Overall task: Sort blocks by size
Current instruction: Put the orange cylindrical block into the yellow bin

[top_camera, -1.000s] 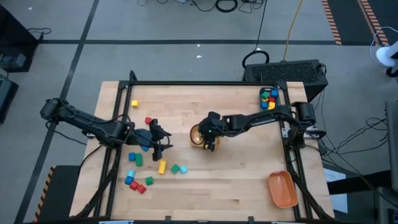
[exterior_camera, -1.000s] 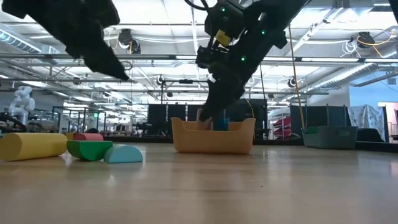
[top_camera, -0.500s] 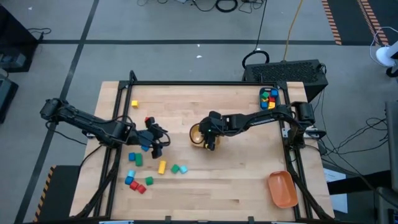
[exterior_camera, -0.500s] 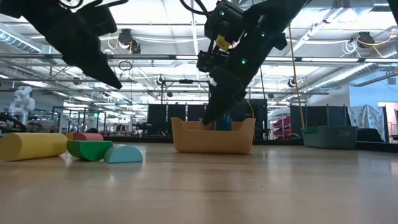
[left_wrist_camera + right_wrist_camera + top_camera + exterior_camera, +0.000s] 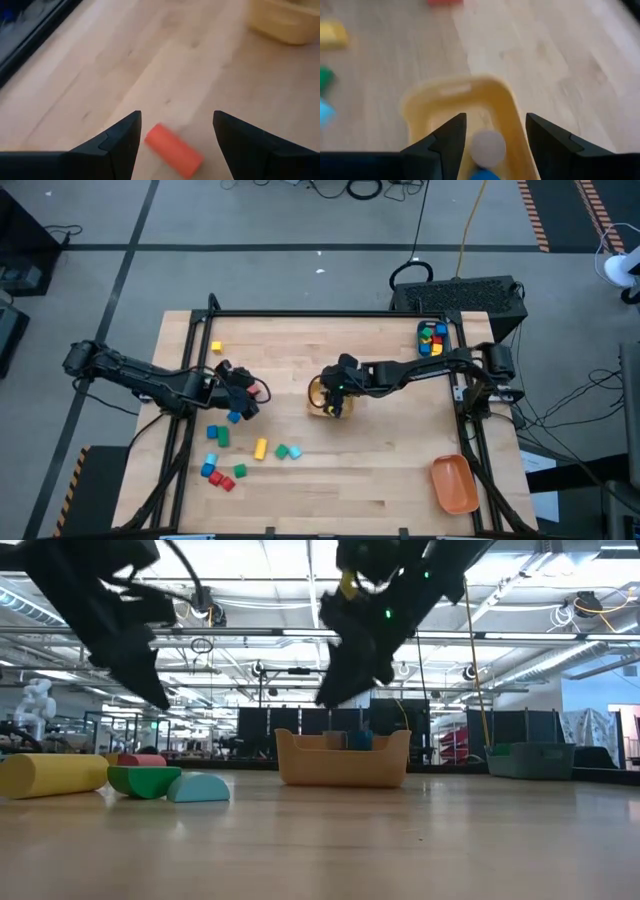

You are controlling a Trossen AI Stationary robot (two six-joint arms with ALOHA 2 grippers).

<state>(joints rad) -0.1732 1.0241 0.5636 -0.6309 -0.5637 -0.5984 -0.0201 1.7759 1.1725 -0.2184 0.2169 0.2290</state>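
Observation:
Several coloured blocks (image 5: 240,455) lie scattered on the table's left part. My left gripper (image 5: 247,392) hangs open well above the table. A red cylinder block (image 5: 173,150) lies on its side below the fingertips, untouched. My right gripper (image 5: 336,397) hangs open above the yellow bin (image 5: 318,394). In the right wrist view a pale block (image 5: 487,145) and a blue block (image 5: 482,175) lie inside the yellow bin (image 5: 465,100). In the low view my right gripper (image 5: 345,680) is clear of the yellow bin's rim (image 5: 343,762).
A teal bin (image 5: 432,338) with several blocks stands at the far right corner, and an orange bin (image 5: 455,483) at the near right. A lone yellow block (image 5: 216,347) lies far left. Bare wood stretches between the yellow bin and the near edge.
My right gripper has risen out of the yellow bin; the blue block stays inside. My left gripper has moved toward the table's far edge, sunk a little, and tipped its fingers further down over the red cylinder.

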